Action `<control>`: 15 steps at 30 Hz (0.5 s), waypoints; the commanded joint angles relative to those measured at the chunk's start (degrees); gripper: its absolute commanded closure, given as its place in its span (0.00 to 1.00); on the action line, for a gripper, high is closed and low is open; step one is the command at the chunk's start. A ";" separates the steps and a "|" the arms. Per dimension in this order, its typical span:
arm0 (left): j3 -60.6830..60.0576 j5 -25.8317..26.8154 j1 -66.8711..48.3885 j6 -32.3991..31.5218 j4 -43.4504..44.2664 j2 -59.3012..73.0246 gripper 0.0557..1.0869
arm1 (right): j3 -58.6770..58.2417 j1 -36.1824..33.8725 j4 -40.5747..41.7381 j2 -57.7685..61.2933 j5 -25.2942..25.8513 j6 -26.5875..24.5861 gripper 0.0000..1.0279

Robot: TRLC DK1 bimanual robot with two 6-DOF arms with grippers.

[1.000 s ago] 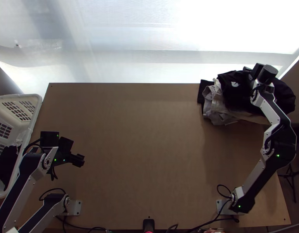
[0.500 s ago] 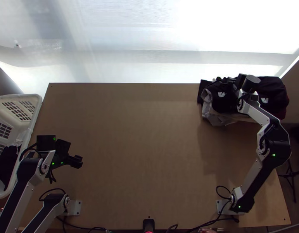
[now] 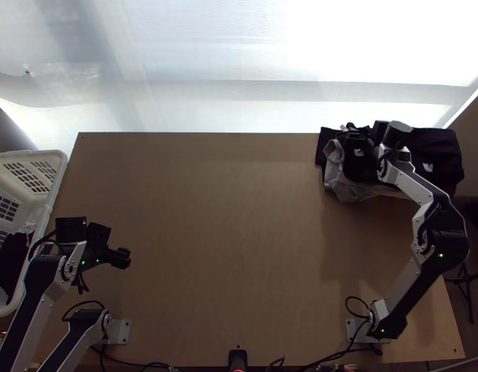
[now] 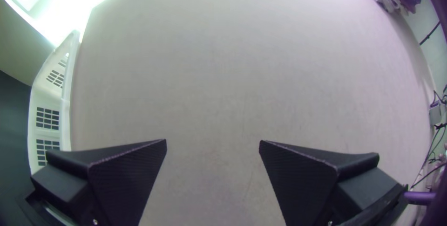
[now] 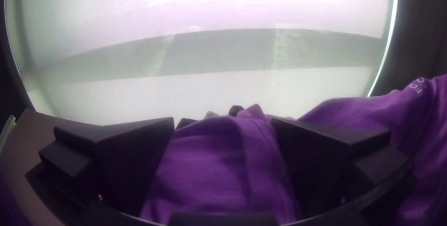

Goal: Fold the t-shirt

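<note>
Dark cloth (image 3: 434, 146) with small white marks lies bunched on a pile at the table's far right, grey cloth (image 3: 347, 186) under its left part. In the top view my right gripper (image 3: 354, 131) is over the pile's left part. From its wrist, the right gripper (image 5: 222, 118) is open, with bunched cloth (image 5: 214, 160) rising between its wide-set fingers. My left gripper (image 3: 122, 258) hangs over the table's left side, far from the pile. In the left wrist view the left gripper (image 4: 213, 140) stands open, bare table between its fingers.
A white basket (image 3: 57, 180) with dark cloth (image 3: 9, 260) inside stands along the left edge of the wooden table (image 3: 226, 235). A bright translucent sheet (image 3: 239, 105) borders the far edge. Cables (image 3: 338, 354) run along the near edge.
My right gripper has moved left across the pile, and the dark cloth there has shifted and bunched differently. The left arm has drifted slightly toward the near left.
</note>
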 commanded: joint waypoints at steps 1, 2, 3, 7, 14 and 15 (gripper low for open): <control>0.18 0.13 0.27 -0.17 0.20 -0.29 0.06 | -4.22 0.31 -1.41 -9.74 0.29 -1.50 0.04; 0.09 0.13 0.36 -0.26 0.20 -0.29 0.06 | -5.27 0.92 -1.41 -12.11 0.29 -1.68 0.04; 0.00 0.13 0.36 -0.26 0.29 -0.37 0.05 | -6.06 1.62 -1.41 -14.39 0.29 -2.12 0.04; -0.08 0.13 0.36 -0.17 0.47 -1.08 0.05 | -6.06 4.53 -2.38 -22.39 0.29 -3.26 0.04; -0.44 0.13 0.80 0.00 0.55 -2.92 0.05 | -5.18 7.43 -4.31 -29.69 0.99 -5.72 0.04; -0.52 0.13 0.80 0.00 0.55 -3.19 0.05 | -6.15 7.43 -4.31 -31.01 1.25 -5.81 0.04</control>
